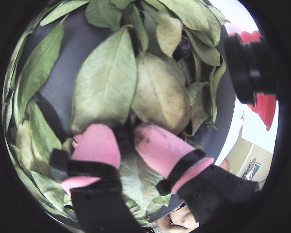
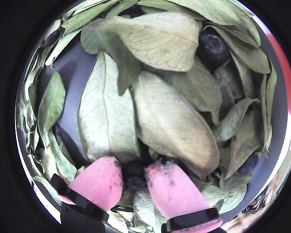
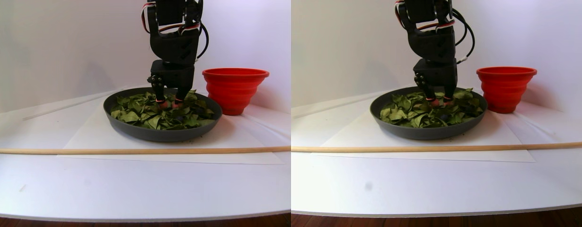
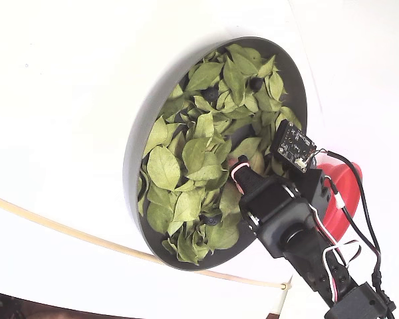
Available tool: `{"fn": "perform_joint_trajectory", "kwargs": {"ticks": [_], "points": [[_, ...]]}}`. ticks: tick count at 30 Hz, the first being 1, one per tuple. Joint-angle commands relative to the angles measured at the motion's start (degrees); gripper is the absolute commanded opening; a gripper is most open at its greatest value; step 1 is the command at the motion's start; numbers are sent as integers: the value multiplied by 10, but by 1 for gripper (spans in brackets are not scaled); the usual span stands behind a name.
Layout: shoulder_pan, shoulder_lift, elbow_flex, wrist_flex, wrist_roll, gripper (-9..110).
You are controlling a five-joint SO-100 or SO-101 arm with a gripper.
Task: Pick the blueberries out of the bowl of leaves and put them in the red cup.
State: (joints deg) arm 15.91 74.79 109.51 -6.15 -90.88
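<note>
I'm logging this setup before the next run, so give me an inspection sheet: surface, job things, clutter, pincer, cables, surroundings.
Surface: white tabletop with a white paper sheet under the bowl.
Job's things: wide dark grey bowl full of dry light green leaves; a dark round blueberry lies exposed among them; ribbed bright red cup stands beside the bowl.
Clutter: a long thin wooden stick lies across the table in front of the bowl.
Pincer: the pink-tipped pincer is down in the leaves, fingers around a dark berry.
Cables: black and white wires run along the arm.
Surroundings: plain pale wall.
</note>
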Motion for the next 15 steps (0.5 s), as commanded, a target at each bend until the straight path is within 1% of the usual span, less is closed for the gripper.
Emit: {"fn": "perform_joint_trajectory", "kwargs": {"ticks": [1,15], "points": [[-3,47,-20,6,2,9],[-9,85,-32,38,4,9]]}}
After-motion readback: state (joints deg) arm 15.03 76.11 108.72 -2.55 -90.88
